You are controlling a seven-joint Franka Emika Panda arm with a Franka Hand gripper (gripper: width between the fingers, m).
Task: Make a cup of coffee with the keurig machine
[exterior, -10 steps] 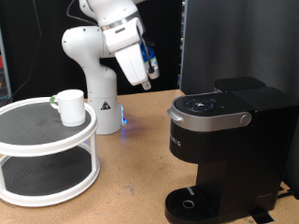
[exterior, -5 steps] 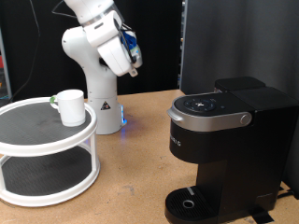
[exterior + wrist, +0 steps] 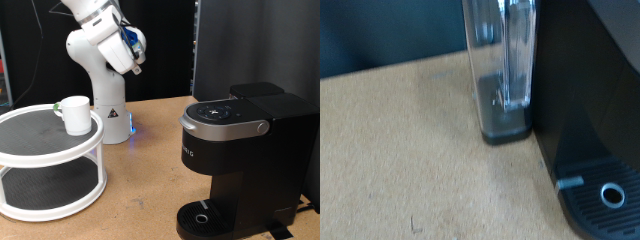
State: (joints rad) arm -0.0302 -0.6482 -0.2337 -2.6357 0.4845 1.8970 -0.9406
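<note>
From where I stand the job looks barely begun: the plain white cylindrical mug (image 3: 75, 114) with its small green mark sits on the upper shelf of the round white two-tier stand (image 3: 50, 155), at the exterior view's left, untouched and well apart from the machine. The white arm's gripper (image 3: 133, 47) is raised high near the exterior view's top, above and beyond the mug, holding nothing that I can see; whether its jaws are spread or pressed together I cannot tell, since the fingers are too small and do not show in the wrist view. The large black boxy coffee maker (image 3: 240, 150) stands at the exterior view's right on the brown wooden tabletop (image 3: 140, 200), silver-grey handle down, its round drip tray (image 3: 605, 195) bare. I judge that the mug must be grasped from the stand and carried across to that tray, which calls for a careful descent.
</note>
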